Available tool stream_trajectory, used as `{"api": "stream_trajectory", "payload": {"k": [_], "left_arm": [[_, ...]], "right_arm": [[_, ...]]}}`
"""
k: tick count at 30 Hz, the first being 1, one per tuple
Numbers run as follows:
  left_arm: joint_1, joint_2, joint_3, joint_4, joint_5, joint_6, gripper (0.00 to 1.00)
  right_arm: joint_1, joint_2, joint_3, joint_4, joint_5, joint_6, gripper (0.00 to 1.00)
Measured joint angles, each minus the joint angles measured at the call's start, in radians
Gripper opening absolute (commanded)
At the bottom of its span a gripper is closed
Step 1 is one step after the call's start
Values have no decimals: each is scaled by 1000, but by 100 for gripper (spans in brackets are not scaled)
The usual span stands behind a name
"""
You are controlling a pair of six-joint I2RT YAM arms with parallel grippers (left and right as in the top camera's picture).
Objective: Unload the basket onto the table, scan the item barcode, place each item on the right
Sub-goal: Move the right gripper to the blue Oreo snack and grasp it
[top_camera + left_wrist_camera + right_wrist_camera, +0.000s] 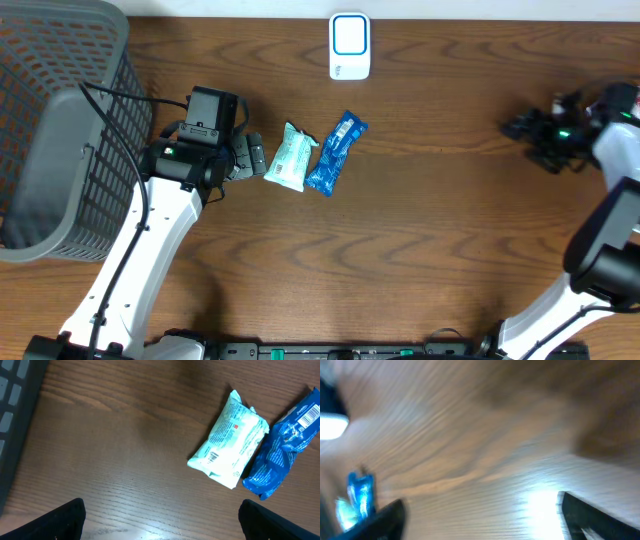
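A wooden table (450,230) with wavy brown grain, seen from above. A white barcode scanner (349,46), a rounded rectangle with a blue-edged window, stands at the far edge.

Nearer the robot than the scanner, and slightly to its left, two sealed packets lie flat and touch along their sides. One is a pale green packet (291,158), soft and pillow-shaped, with a printed barcode facing up. The other is a blue packet (336,153), crinkled glossy film with crimped ends and a white barcode patch.

The left gripper (252,157), below and left of the scanner, has its fingers spread wide and holds nothing. Its tips are well above the table. The right gripper (479,517), well to the right of the scanner, is also spread and empty. Its wrist view is blurred.

A grey plastic mesh basket (60,100) sits far left of the scanner.

The task appears under way. Neither packet is lifted, so grasping one and presenting its barcode to the scanner remain.
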Motion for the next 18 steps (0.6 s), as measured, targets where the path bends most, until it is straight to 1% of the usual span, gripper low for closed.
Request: {"api": "stream_trajectory", "payload": {"k": [6,10,14,18], "left_arm": [[0,0,0,0,0,0,98],[0,0,0,0,0,0,98],[0,0,0,0,0,0,98],[0,0,0,0,0,0,98]], "right_arm": [[220,0,0,-11,-23,2,99],[384,0,0,35,-13,15,99],[538,0,0,85,73,119,99],[655,0,0,148,148,228,99]]}}
